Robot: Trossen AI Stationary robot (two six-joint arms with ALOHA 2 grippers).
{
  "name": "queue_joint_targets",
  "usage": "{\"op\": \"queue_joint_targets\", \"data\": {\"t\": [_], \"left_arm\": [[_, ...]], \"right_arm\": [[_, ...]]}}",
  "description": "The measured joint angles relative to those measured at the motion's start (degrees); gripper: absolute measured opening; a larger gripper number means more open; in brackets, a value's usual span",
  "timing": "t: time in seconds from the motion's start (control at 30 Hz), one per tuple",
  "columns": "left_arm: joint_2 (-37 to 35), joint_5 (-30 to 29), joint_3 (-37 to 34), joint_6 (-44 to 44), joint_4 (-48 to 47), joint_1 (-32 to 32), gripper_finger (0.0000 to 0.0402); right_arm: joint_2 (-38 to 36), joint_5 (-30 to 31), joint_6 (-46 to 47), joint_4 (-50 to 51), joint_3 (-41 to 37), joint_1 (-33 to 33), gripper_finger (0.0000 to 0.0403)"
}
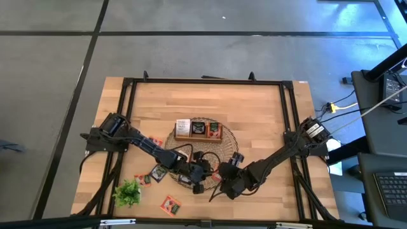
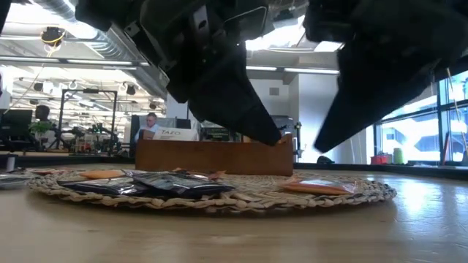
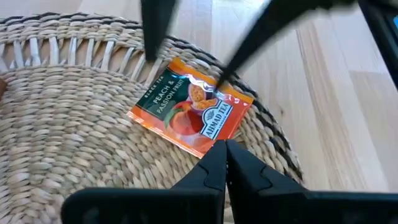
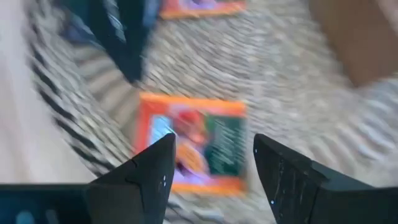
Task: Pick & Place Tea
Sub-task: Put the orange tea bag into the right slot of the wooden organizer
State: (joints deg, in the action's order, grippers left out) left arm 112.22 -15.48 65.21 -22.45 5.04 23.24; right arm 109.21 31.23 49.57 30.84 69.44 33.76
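An orange peach-and-passion-fruit tea sachet [image 3: 189,109] lies flat on the round wicker mat [image 3: 68,118], near the mat's near right rim. My left gripper [image 3: 225,150] is shut, and its tips hang just above the sachet's edge; in the low view they [image 2: 274,139] are clear of the mat. My right gripper [image 4: 214,158] is open above the same sachet [image 4: 199,146], one finger over each side, touching nothing. Dark tea sachets [image 2: 157,183] lie on the mat's left part. The wooden tray [image 1: 198,129] stands at the mat's far side with tea in it.
More tea sachets [image 1: 159,173] [image 1: 170,204] lie on the wood near the table's near left, beside a green plant sprig [image 1: 127,193]. A black frame [image 1: 203,81] runs around the table. Both arms crowd the mat's near edge. A person sits in the room beyond the table.
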Motion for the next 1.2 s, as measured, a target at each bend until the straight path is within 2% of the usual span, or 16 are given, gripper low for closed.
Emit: {"op": "queue_joint_targets", "data": {"t": [0.17, 0.27, 0.33, 0.43, 0.6, 0.83, 0.97, 1.07, 1.2], "left_arm": [[2.06, 0.54, 0.04, 0.57, 3.13, -0.02, 0.0002], [2.71, 0.63, 0.02, 0.60, 3.33, -0.38, 0.0002], [2.74, 0.59, 0.02, 0.62, 3.39, -0.69, 0.0002], [2.74, 0.98, 0.02, 0.65, 3.96, -0.99, 0.0002], [2.99, 1.91, 0.05, 0.71, 4.81, -0.99, 0.0002], [4.62, 3.98, 0.07, 2.06, 7.14, -2.15, 0.0002], [6.44, 7.45, 0.09, 1.34, 7.83, -2.81, 0.0002], [6.98, 7.74, 0.11, 0.99, 8.41, -3.14, 0.0002], [6.98, 8.19, 0.11, 0.83, 8.19, -3.47, 0.0002]], "right_arm": [[-0.10, 4.18, 3.74, 21.02, 6.77, 0.03, 0.0218], [-0.79, 4.93, 4.01, 27.03, 7.52, -0.15, 0.0218], [-1.97, 3.84, 4.14, 27.06, 5.72, -0.73, 0.0218], [-4.12, 1.21, 4.08, 22.96, 1.28, -1.65, 0.0218], [-8.08, -2.73, 0.81, 9.31, -6.74, -3.54, 0.0218], [-11.51, -16.89, -7.90, -9.47, -14.12, -9.32, 0.0218], [-11.52, -23.55, -10.86, -13.18, -15.54, -13.03, 0.0218], [-11.52, -29.15, -11.98, -14.45, -16.61, -15.69, 0.0218], [-11.50, -33.29, -13.79, -16.67, -17.30, -18.46, 0.0218]]}}
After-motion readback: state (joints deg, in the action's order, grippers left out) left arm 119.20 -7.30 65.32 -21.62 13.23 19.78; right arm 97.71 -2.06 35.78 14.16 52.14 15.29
